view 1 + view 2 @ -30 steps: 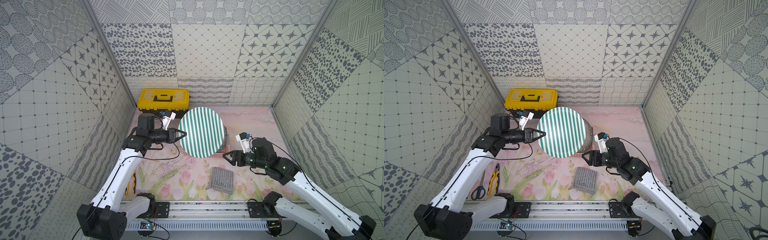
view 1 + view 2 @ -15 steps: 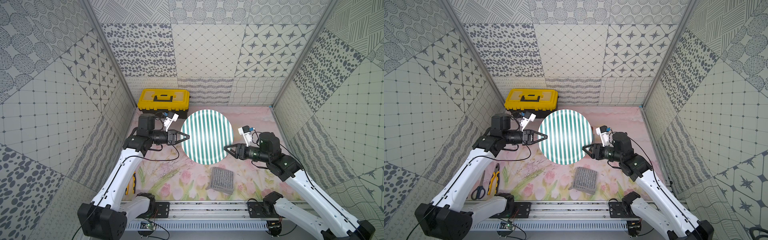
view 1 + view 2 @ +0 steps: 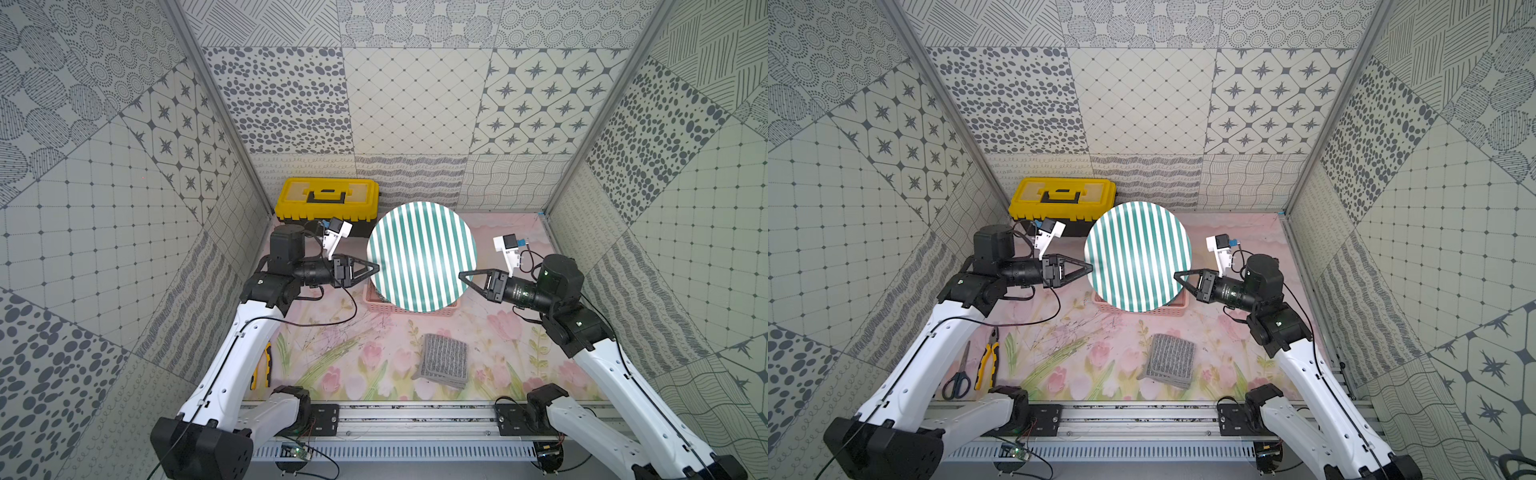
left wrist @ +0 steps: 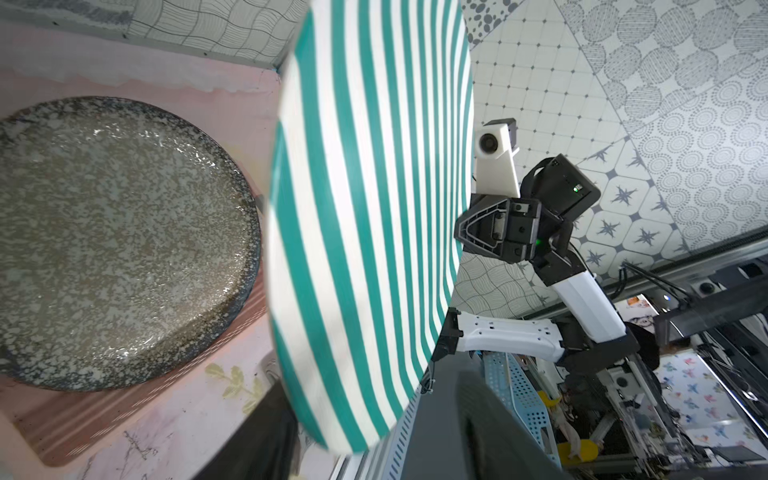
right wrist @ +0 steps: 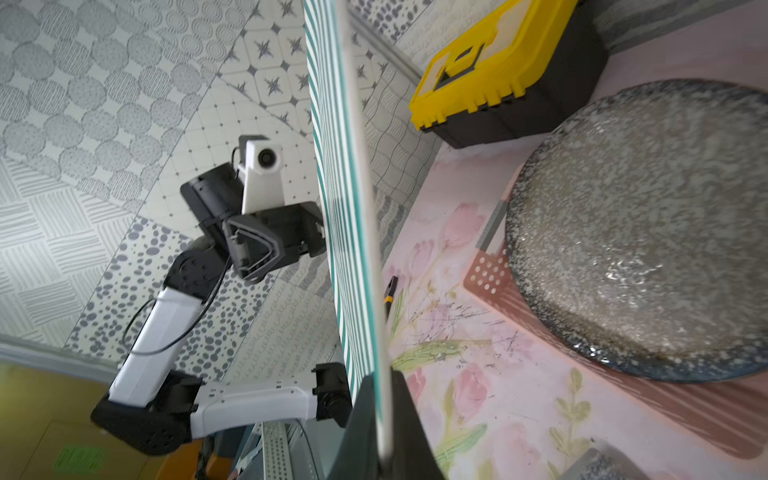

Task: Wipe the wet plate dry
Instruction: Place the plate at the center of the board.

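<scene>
basket: we see a pink perforated basket (image 3: 371,300) on the floral mat (image 3: 332,353), mostly hidden under the raised plate in both top views.
basket contents: one speckled grey plate (image 4: 120,241) lies flat inside. Its surface glistens in both wrist views.
toolbox: a yellow toolbox (image 3: 327,199) sits at the back wall behind the left arm. Its lid is down, so we cannot see inside.
task plate: the green-and-white striped plate (image 3: 422,255) is off the mat, in the air above the basket. Its face is turned up to the top camera, and it is apart from the speckled plate below.
right arm: the forearm is roughly level and points inward at the plate's right rim.
right gripper (image 3: 462,276): the fingers (image 5: 411,436) are clamped on that rim, one on each face. The right wrist view shows the plate edge-on between them.
left arm: it mirrors the right, with the forearm level and pointing at the plate's left rim.
left gripper (image 3: 374,266): the fingers (image 4: 270,432) are spread with the rim sitting between them. We see no pinch.
cloth: a folded grey cloth (image 3: 444,360) lies on the mat in front of the basket, well apart from both grippers.
loose tools: scissors (image 3: 957,380) and yellow-handled pliers (image 3: 987,361) lie beside the left arm's base.
</scene>
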`<state>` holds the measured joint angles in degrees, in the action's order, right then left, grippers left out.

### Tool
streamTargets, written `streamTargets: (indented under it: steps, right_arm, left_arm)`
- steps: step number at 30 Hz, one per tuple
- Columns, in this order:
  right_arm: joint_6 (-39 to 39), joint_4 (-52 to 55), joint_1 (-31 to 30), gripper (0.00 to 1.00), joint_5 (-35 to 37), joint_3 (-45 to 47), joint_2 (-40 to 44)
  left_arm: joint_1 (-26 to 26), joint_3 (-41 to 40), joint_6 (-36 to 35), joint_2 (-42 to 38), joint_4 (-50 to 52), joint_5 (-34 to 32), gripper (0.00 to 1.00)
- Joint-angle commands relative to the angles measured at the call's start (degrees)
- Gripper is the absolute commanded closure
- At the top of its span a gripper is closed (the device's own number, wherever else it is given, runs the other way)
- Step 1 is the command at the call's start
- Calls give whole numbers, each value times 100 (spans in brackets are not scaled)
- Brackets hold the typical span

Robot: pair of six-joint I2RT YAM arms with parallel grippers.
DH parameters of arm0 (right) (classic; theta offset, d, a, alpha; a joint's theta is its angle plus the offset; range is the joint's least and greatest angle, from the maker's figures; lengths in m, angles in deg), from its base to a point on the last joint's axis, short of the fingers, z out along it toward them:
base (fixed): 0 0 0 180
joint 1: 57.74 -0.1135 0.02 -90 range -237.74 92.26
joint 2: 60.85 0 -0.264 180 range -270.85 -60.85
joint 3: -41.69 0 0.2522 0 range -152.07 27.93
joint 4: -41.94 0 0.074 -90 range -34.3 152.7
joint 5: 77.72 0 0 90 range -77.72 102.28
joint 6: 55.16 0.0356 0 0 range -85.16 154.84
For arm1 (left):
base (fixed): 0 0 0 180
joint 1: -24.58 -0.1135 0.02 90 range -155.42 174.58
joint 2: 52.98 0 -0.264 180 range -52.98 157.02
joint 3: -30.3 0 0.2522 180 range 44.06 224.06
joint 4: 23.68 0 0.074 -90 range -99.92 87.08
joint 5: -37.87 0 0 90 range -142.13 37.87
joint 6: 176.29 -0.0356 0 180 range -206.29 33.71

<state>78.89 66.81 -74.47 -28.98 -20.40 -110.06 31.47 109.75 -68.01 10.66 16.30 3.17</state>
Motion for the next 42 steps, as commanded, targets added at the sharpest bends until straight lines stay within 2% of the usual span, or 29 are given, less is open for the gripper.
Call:
streamTargets:
  steps: [1, 4, 8, 11, 14, 22, 32, 33, 37, 42]
  right_arm:
    - [570, -197, 887, 100, 976, -62, -120]
    - [893, -344, 1715, 100, 857, 55, -309]
    - [1364, -972, 2590, 100, 776, 458, -579]
    - [1685, -1367, 3049, 100, 1014, 827, -747]
    - [1983, -1750, 3372, 100, 1400, 1206, -950]
    - [2041, -2415, 3456, 100, 2046, 1414, -2112]
    - [2058, -2709, 3436, 100, 2042, 814, -3802]
    - [2010, -2668, 3413, 98, 2076, 739, -3885]
    - [1844, -2314, 3378, 74, 2262, 395, -4190]
    - [1690, -2123, 3340, 66, 2233, 258, -4370]
  left_arm:
    - [19, 234, -686, -154, 482, -1131, 0]
    - [21, 268, -1066, -158, 676, -1534, 0]
    - [7, 225, -1551, -159, 934, -1757, 0]
    - [8, 57, -1688, -154, 969, -1822, 0]
    - [7, -197, -1528, -174, 769, -1758, 0]
    - [11, -415, -1210, -231, 418, -1568, 0]
    - [14, -505, -1121, -186, 281, -1582, 0]
    - [11, -507, -1113, -185, 279, -1596, 0]
    - [11, -522, -1115, -178, 261, -1618, 0]
    - [7, -566, -1108, -219, 230, -1645, 0]
